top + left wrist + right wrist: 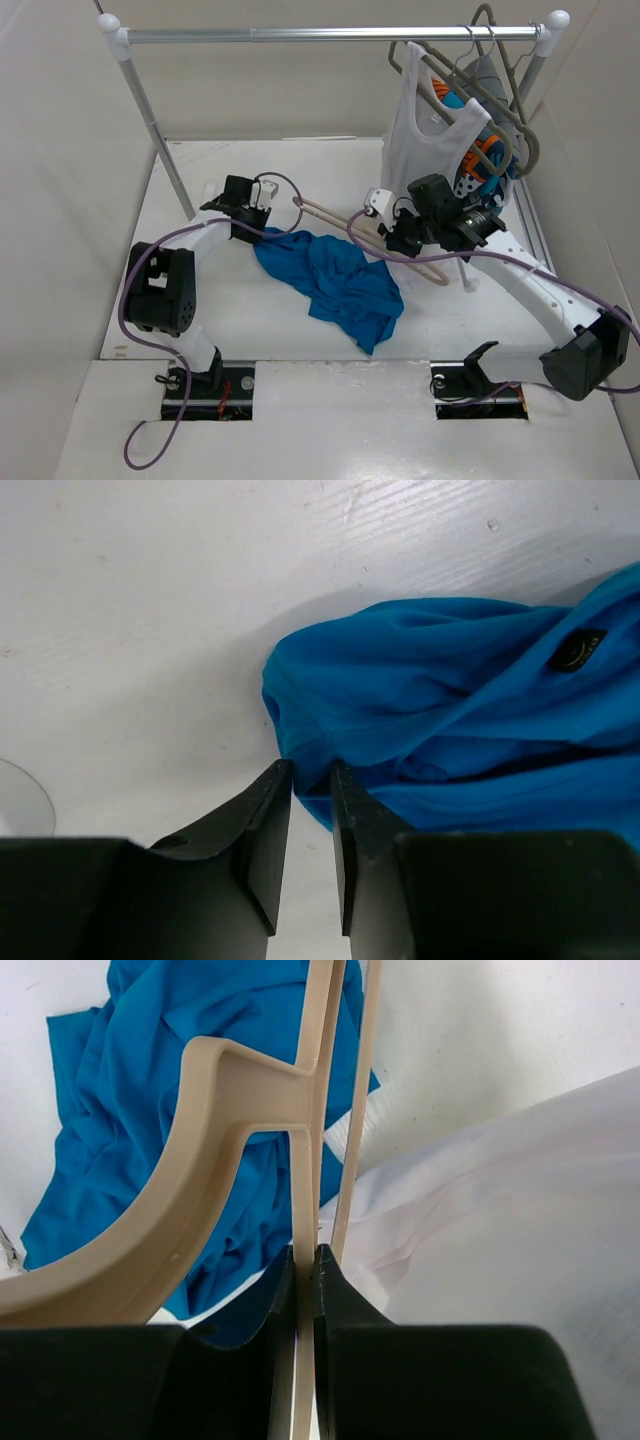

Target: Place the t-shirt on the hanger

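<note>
The bright blue t-shirt (pixel 335 280) lies crumpled on the white table's middle. It also shows in the left wrist view (pixel 450 710) and the right wrist view (pixel 120 1110). The beige hanger (pixel 340 215) is held slantwise just behind it, hook end to the left. My right gripper (pixel 395 240) is shut on a thin bar of the hanger (pixel 230 1080), as the right wrist view (pixel 305 1252) shows. My left gripper (pixel 248 212) is at the shirt's left corner. Its jaws (pixel 310 768) stand narrowly apart, with the cloth's edge at the tips and table showing through the gap.
A clothes rail (pixel 330 34) spans the back, its left post (pixel 160 130) slanting down behind my left gripper. A white tank top (pixel 425 140), grey hangers (pixel 500 60) and an orange-and-blue patterned garment (pixel 485 150) hang at the right, close behind my right gripper.
</note>
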`<action>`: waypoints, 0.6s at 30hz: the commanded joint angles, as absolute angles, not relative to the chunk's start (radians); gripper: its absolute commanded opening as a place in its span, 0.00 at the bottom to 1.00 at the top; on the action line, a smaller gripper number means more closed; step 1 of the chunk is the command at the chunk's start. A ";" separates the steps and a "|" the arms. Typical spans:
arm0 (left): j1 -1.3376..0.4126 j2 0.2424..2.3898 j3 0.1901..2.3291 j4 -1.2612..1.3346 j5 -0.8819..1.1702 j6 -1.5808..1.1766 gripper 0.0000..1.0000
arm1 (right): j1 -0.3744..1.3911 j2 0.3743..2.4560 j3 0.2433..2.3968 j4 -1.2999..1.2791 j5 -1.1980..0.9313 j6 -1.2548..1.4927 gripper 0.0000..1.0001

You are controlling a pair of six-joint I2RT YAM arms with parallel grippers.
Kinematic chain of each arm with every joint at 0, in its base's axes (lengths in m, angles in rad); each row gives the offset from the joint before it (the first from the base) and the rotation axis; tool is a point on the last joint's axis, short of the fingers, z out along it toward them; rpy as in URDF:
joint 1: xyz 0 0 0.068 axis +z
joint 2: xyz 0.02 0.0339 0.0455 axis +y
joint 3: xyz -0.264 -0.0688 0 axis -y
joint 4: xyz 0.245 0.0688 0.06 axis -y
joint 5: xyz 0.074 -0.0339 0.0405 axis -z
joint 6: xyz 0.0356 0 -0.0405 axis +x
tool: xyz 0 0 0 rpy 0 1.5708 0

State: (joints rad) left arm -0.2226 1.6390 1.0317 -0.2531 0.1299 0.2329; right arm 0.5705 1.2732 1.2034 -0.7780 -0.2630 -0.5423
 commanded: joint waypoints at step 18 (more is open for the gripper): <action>-0.235 1.618 1.014 -0.253 0.161 0.331 0.48 | 0.606 1.226 1.227 -0.755 -0.301 -0.565 0.00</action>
State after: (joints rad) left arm -0.2310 1.5700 0.9966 -0.2386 0.1970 0.3096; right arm 0.5861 1.2606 1.2034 -0.7929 -0.2768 -0.5537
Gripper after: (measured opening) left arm 0.485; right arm 0.114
